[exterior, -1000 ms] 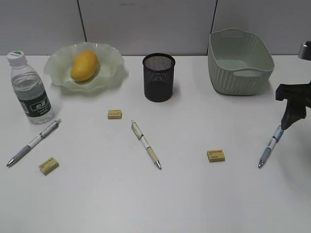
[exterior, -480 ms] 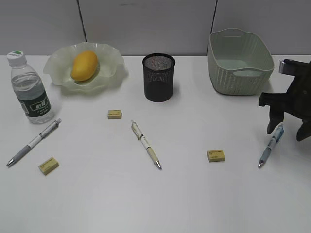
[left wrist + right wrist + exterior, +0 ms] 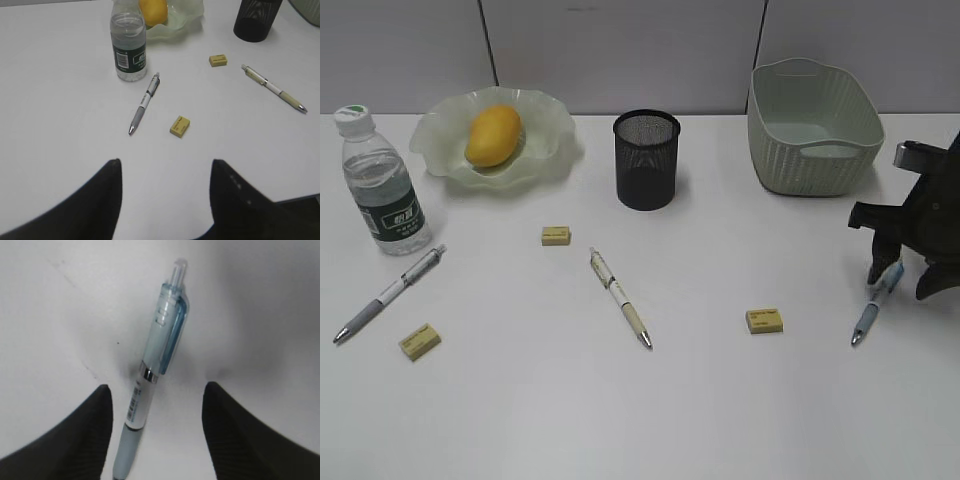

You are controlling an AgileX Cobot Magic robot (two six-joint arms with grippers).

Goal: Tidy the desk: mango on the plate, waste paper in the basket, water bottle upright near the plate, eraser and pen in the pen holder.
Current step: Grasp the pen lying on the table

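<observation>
- Right wrist view: right gripper (image 3: 156, 427) straddles the blue pen (image 3: 152, 370) on the desk (image 3: 55, 325), jaws apart, neither finger touching it.
- Left gripper (image 3: 165, 195) hovers agape and empty above the front left edge.
- Mid-desk lie two more pens (image 3: 620, 298) and three erasers (image 3: 764, 320).
- Along the back edge: bottle (image 3: 382, 185) upright, mango (image 3: 493, 135) on plate (image 3: 545, 125), holder (image 3: 646, 160), basket (image 3: 810, 130).

A grey wall (image 3: 620, 50) runs across the top of the frame. Two thin dark lines (image 3: 488, 42) go down it, one at the upper left and one at the upper right.
</observation>
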